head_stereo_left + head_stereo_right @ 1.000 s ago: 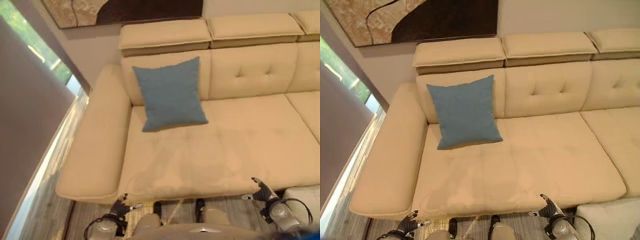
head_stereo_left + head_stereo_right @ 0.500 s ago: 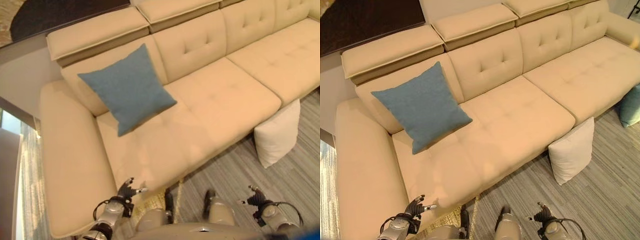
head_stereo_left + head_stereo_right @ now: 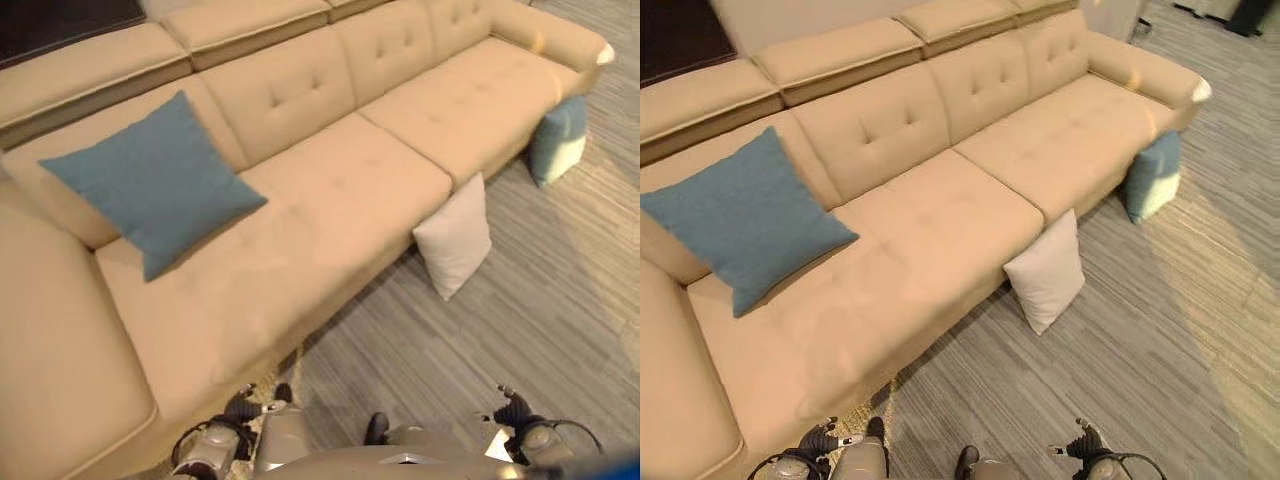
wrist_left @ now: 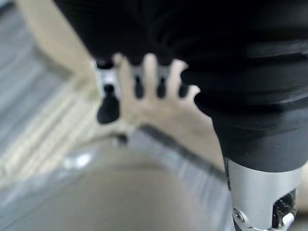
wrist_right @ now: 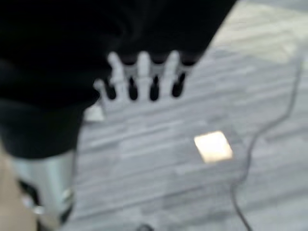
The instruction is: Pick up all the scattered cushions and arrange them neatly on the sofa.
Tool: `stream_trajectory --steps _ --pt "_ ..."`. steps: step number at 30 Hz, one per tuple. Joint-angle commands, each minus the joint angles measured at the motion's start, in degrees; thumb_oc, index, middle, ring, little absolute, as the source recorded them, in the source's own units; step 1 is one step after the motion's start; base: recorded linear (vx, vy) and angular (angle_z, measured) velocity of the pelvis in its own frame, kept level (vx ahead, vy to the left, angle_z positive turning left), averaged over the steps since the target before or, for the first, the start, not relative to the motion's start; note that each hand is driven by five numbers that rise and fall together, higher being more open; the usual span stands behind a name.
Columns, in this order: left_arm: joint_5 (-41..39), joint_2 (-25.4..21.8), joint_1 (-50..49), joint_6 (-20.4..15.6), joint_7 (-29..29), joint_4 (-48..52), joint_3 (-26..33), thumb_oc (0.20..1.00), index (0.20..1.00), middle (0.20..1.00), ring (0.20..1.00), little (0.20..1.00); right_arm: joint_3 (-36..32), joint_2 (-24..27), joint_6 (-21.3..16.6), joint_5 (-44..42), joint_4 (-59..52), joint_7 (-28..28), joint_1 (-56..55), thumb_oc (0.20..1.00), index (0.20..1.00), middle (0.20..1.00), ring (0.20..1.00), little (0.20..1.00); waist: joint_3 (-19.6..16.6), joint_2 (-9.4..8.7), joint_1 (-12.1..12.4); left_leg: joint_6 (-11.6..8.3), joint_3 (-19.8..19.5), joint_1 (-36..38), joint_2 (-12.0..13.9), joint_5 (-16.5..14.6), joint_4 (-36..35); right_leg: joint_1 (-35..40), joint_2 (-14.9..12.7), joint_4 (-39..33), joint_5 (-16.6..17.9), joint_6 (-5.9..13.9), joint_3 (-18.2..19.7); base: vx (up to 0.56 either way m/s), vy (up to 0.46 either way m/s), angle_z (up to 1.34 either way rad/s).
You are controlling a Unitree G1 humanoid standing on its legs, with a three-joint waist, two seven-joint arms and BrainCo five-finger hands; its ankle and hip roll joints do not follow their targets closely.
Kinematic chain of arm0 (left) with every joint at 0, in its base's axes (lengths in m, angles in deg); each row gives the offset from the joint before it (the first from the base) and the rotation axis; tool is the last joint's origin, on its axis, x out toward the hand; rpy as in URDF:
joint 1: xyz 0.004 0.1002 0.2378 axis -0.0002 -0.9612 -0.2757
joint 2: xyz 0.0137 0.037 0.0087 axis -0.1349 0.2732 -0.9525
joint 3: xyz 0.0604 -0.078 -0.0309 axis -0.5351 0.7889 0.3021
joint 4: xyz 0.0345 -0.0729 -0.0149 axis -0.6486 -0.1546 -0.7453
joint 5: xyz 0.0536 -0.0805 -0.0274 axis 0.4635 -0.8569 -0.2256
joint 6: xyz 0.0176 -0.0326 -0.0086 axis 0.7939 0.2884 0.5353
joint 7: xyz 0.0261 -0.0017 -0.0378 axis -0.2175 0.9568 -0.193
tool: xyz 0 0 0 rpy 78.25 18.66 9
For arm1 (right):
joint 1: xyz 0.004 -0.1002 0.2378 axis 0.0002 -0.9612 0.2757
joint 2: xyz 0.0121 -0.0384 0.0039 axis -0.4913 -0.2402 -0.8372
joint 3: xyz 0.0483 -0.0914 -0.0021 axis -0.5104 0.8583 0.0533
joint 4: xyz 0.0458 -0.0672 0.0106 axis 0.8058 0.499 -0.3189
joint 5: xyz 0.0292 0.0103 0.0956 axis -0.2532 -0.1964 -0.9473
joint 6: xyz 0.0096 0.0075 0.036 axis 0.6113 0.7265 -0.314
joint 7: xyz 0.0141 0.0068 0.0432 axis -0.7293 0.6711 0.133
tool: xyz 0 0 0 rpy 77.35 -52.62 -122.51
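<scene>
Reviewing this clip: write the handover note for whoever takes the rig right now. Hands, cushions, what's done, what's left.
Left hand: open, empty, low by the sofa's front edge.
Right hand: open, empty, low over the floor.
Done: the blue cushion sits on the seat, leaning on the backrest at the sofa's left end.
Left: the white cushion stands on the floor, leaning against the sofa front; the light blue cushion stands on the floor by the far right end. Probably take the white one first, as it is nearer.

The teal cushion (on the floor) is leaning against the front of the sofa.
</scene>
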Motion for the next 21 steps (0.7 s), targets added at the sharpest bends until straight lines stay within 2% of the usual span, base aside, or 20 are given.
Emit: stream_trajectory --steps 1,3,7,8,10,13,14,19,21 --pt "-0.8 0.7 1.9 -1.1 -1.3 1.9 -0.1 1.0 1.0 1.0 1.0 1.0 -0.7 0.0 -0.4 -1.5 0.5 -0.8 1.6 1.0 1.0 1.0 1.0 1.0 1.6 -0.77 -0.2 4.34 -2.1 0.1 -4.4 -10.4 2.4 2.6 -1.3 -8.1 5.3 8.04 3.3 -0.07 0.225 -0.57" --pt "-0.9 0.6 2.7 -1.2 -1.9 2.3 -0.2 1.0 1.0 1.0 1.0 1.0 -2.0 -0.3 0.1 -1.9 1.4 -1.3 1.6 1.0 1.0 1.0 1.0 1.0 1.4 -0.28 -1.4 5.32 -0.8 1.5 -5.0 -10.0 -1.2 -1.8 -2.2 -6.2 7.1 9.59 5.7 -0.11 0.242 -0.87" --pt "-1.0 -0.3 2.9 -1.4 -2.7 2.9 0.3 1.0 1.0 1.0 1.0 1.0 -2.5 -0.9 0.5 -2.6 1.6 -1.5 2.2 1.0 1.0 1.0 1.0 1.0 2.2 -0.37 -1.0 6.24 2.3 2.0 -4.8 -9.2 -4.1 -5.4 -3.6 -5.4 9.6 11.1 6.1 -0.16 0.139 -1.0" --pt "-1.5 -1.4 3.4 -1.2 -3.2 3.6 0.7 1.0 1.0 1.0 1.0 1.0 -3.0 -1.4 0.9 -3.5 2.0 -1.6 2.8 1.0 1.0 1.0 1.0 1.0 3.4 -0.06 0.3 6.7 4.5 2.1 -3.6 -8.7 -5.1 -6.7 -6.0 -3.5 9.7 11.16 0.4 -0.26 0.137 -1.59" --pt "-1.3 -1.9 3.2 -1.0 -3.2 3.8 1.3 1.0 1.0 1.0 1.0 1.0 -4.1 -1.8 1.0 -4.4 3.0 -1.8 2.7 1.0 1.0 1.0 1.0 1.0 3.4 0.61 1.3 6.87 6.3 2.1 -2.4 -7.7 -6.1 -5.2 -8.6 -1.8 8.0 10.26 -7.0 -0.16 0.083 -1.58" --pt "-0.7 -2.4 3.0 -0.6 -3.0 3.8 1.4 1.0 1.0 1.0 1.0 1.0 -4.9 -1.6 1.1 -4.9 4.4 -1.6 2.2 1.0 1.0 1.0 1.0 1.0 3.0 0.76 1.0 7.32 7.5 3.0 -2.0 -6.9 -6.9 -3.7 -8.3 1.3 6.3 9.54 -6.9 -0.08 0.05 -0.8" --pt "0.5 -2.6 3.1 -0.8 -2.7 3.2 0.7 1.0 1.0 1.0 1.0 1.0 -6.9 -1.0 1.1 -6.2 5.7 -1.7 1.1 1.0 1.0 1.0 1.0 1.0 1.6 0.57 1.3 7.03 9.5 3.1 -2.0 -6.2 -7.8 0.5 -7.9 0.3 5.3 10.31 -6.6 -0.09 0.016 -0.39" --pt "2.6 -2.1 3.0 -0.7 -2.4 2.9 0.1 1.0 1.0 1.0 1.0 1.0 -8.6 -0.7 1.0 -7.5 6.7 -2.0 0.3 1.0 1.0 1.0 1.0 1.0 0.3 0.69 1.6 6.18 10.8 3.2 -1.8 -5.6 -8.6 2.6 -6.8 -5.4 5.2 10.66 -6.7 -0.03 -0.055 -0.24" --pt "2.8 -1.8 3.2 -0.6 -2.2 2.7 0.1 1.0 1.0 1.0 1.0 1.0 -8.8 -0.1 0.8 -7.7 6.8 -1.8 0.1 1.0 1.0 1.0 1.0 1.0 -0.1 1.01 0.6 5.74 10.7 3.6 -1.3 -5.4 -8.6 3.5 -6.1 -7.4 5.8 10.54 -6.2 0.01 -0.11 -0.16"
